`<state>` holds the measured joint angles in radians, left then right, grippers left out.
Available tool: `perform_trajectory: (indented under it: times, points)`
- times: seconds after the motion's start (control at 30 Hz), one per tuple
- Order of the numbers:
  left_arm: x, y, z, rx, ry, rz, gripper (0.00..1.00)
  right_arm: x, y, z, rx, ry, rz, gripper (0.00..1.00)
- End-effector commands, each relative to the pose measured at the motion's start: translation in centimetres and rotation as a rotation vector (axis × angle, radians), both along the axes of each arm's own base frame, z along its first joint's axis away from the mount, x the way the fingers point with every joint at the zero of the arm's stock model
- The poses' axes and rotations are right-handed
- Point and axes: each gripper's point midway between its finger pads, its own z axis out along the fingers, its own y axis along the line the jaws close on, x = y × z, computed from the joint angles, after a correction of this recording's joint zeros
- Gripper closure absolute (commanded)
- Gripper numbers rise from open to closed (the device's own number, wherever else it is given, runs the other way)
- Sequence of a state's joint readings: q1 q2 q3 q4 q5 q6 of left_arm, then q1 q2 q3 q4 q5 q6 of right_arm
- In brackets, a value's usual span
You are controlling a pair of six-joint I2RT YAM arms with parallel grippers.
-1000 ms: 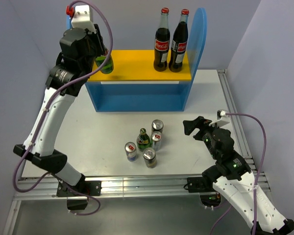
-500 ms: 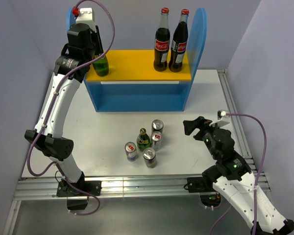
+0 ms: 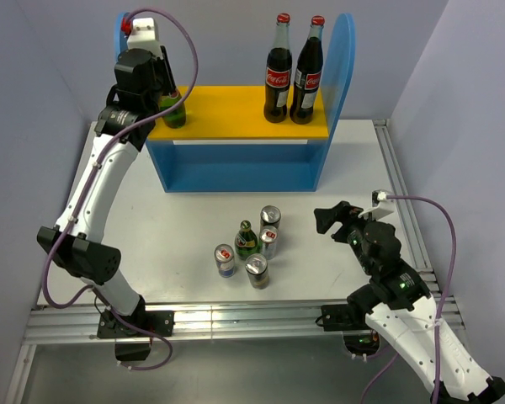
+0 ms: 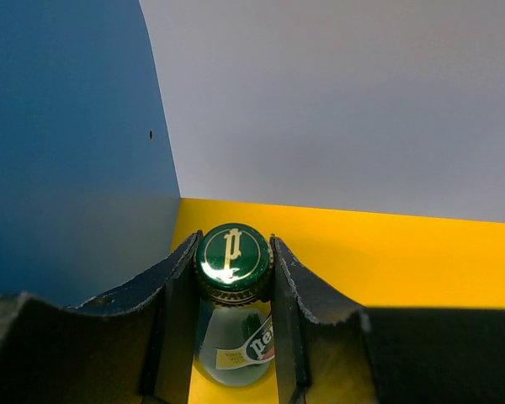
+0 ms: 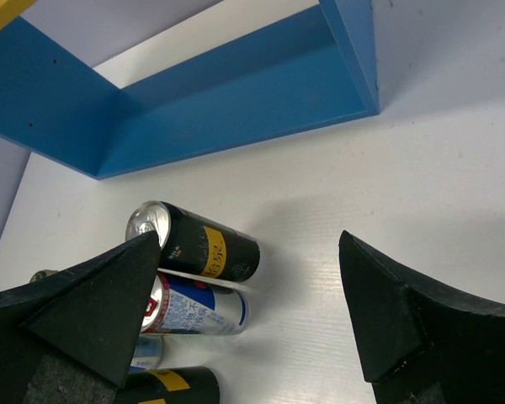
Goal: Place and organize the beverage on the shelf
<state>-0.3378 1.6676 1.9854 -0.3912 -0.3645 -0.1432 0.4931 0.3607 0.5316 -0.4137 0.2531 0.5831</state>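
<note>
The shelf (image 3: 236,164) stands at the back, with a yellow upper board (image 3: 236,105) and blue side panels. My left gripper (image 3: 168,91) is shut on the neck of a green glass bottle (image 3: 173,110), held upright at the left end of the yellow board beside the blue side panel (image 4: 67,168). In the left wrist view its fingers clamp just under the green cap (image 4: 232,257); I cannot tell whether the base touches the board. A second green bottle (image 3: 247,239) and several slim cans stand clustered mid-table. My right gripper (image 3: 335,217) is open and empty, to the right of the cluster.
Two tall cola bottles (image 3: 293,71) with red caps stand at the right end of the yellow board. The right wrist view shows a dark can (image 5: 198,244) and a silver-blue can (image 5: 194,305) between the open fingers, with the shelf's lower level (image 5: 236,101) beyond.
My left gripper has lowered the green bottle at the board's left end. The right arm has not moved.
</note>
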Motion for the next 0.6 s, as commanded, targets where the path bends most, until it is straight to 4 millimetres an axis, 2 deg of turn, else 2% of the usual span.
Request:
perform_trajectory:
  times: [0.0,0.07,0.1,0.13,0.17,0.23,0.27,0.33,0.43,0.57]
  points:
    - [-1.2,1.0,5.4,-0.052,-0.169,0.021,0.74,0.0,0.0,0.3,0.010,-0.017,-0.004,0.07]
    - [-1.2,0.9,4.9,-0.054,-0.162,0.016,0.58,0.0,0.0,0.3,0.011,-0.018,-0.001,0.07]
    - [-1.4,0.9,5.0,-0.053,-0.163,0.012,0.46,0.0,0.0,0.3,0.011,-0.018,-0.003,0.07]
    - [-1.4,0.8,4.8,-0.052,-0.159,0.007,0.41,0.0,0.0,0.3,0.010,-0.017,-0.003,0.07]
    - [-1.5,0.9,4.6,-0.049,-0.152,0.007,0.32,0.0,0.0,0.3,0.011,-0.018,-0.004,0.07]
    - [-1.5,0.8,3.9,-0.040,-0.134,0.001,0.25,0.0,0.0,0.2,0.011,-0.017,-0.006,0.07]
    - [-1.5,0.8,3.8,-0.033,-0.133,0.001,0.18,0.0,-0.1,0.3,0.012,-0.020,-0.007,0.07]
    - [-1.5,0.9,3.1,-0.027,-0.115,0.002,0.16,0.0,0.0,0.3,0.011,-0.020,-0.006,0.07]
    - [-2.1,1.0,2.9,-0.035,-0.110,0.002,0.01,0.0,-0.1,0.2,0.012,-0.020,-0.009,0.07]
    - [-4.2,1.2,3.6,-0.070,-0.106,-0.008,0.01,0.0,-0.2,0.3,0.015,-0.022,-0.011,0.07]
